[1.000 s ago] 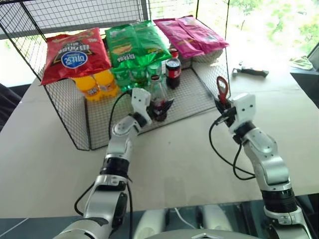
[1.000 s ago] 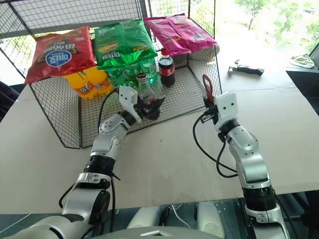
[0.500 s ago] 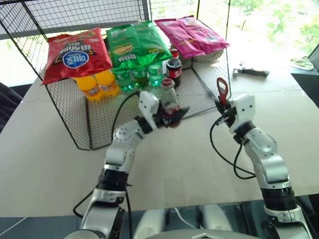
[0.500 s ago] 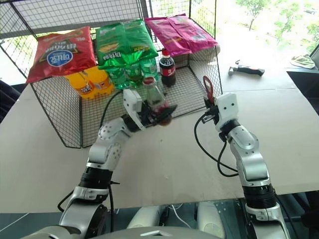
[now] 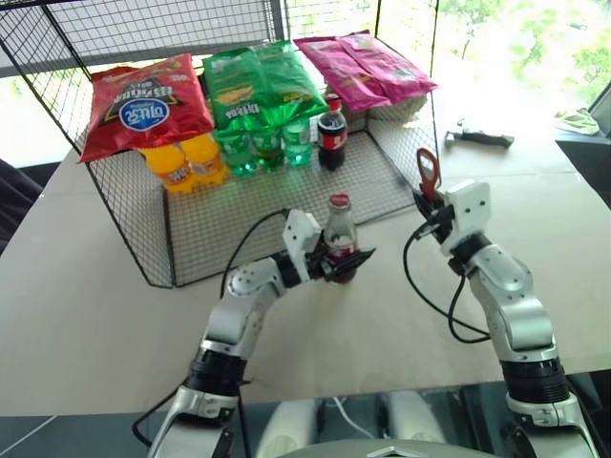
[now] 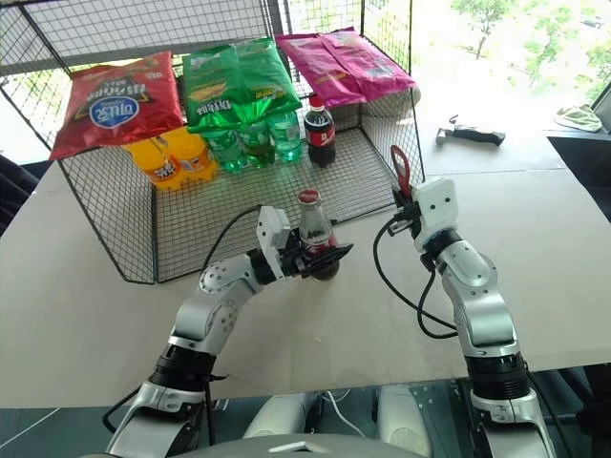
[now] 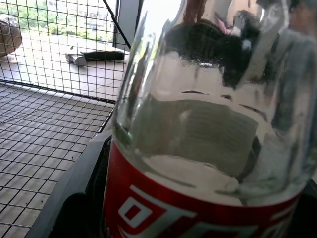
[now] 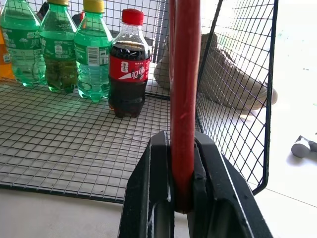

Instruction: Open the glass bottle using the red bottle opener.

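Observation:
The glass bottle is clear with a red label and a red crown cap. It stands upright just above the table, in front of the wire basket. My left gripper holds its lower body from the left, and the label and clear glass loom close in the left wrist view. To the right of the bottle, my right gripper is shut on the handle of the red bottle opener. The opener stands upright with its loop head on top, its shaft clamped between the black fingers.
The wire basket behind holds red, green and pink snack bags, orange bottles, green bottles and a dark cola bottle. A dark tool lies far right on the pale table.
My left gripper has carried the glass bottle out of the basket, back toward me and to the right, closer to the opener. The right gripper and opener have stayed put.

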